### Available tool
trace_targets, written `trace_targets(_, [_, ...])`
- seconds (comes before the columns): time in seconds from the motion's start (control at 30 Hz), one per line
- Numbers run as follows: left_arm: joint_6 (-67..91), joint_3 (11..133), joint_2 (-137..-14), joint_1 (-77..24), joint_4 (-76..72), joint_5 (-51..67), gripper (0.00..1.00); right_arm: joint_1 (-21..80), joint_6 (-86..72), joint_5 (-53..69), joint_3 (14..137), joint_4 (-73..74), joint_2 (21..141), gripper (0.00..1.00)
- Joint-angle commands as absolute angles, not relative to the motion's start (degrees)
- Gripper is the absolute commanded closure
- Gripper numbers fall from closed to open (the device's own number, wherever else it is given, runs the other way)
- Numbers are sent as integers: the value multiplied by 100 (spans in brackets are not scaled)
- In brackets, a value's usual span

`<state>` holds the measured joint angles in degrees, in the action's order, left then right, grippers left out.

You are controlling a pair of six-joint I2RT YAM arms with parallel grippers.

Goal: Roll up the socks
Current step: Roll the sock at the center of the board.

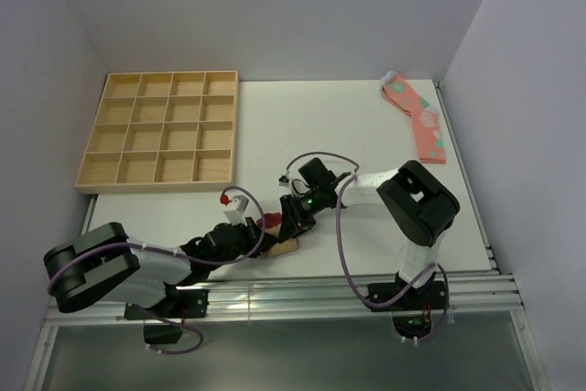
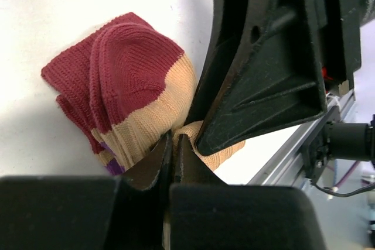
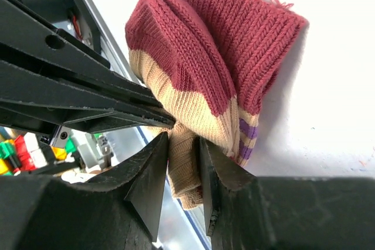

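The red-and-tan socks (image 2: 126,80) lie bunched in a short, thick bundle on the white bench (image 1: 348,125), close to its near edge and between the two arms. The bundle's long axis runs from the tan cuff end, towards that near edge, to the rounded red end, which points to the far side. Both arms meet at the tan end. The left pincer (image 2: 174,144) is pinched tight on a fold of tan knit, and the right pincer (image 3: 183,155) is opening around tan fabric just beside it, its jaws still narrowly apart. Neither arm is the nearer, and the red bulk lies loose on the bench ahead of both. The next turn likely has to carry the cuff over that red bulk. A pink pair (image 1: 417,116) lies well apart at the far right, and a wooden tray (image 1: 156,186) at the far left.
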<state>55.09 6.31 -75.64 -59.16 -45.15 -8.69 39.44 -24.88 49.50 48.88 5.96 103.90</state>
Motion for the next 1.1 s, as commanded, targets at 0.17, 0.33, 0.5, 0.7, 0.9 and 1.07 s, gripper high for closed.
trace_targets(0.17, [5801, 325, -7708, -5582, -3411, -317, 100, 3902, -2601, 3762, 4544, -210, 10038, 62])
trace_targets(0.33, [5862, 387, -7787, -5449, -3156, -141, 100, 3902, -2707, 3349, 4281, -729, 9477, 60])
trace_targets(0.5, [5854, 422, -7805, -5203, -2989, 79, 100, 3902, -2742, 3120, 3824, -1273, 8852, 60])
trace_targets(0.7, [5766, 641, -7813, -5001, -2532, 316, 100, 3920, -2786, 2857, 3252, -2170, 7938, 55])
trace_targets(0.9, [5643, 808, -7928, -4650, -2435, 851, 100, 4078, -2646, 2751, 3076, -2478, 7734, 54])
trace_targets(1.07, [5493, 1072, -7954, -4351, -2022, 1160, 100, 4297, -2654, 2821, 2761, -3110, 7901, 55])
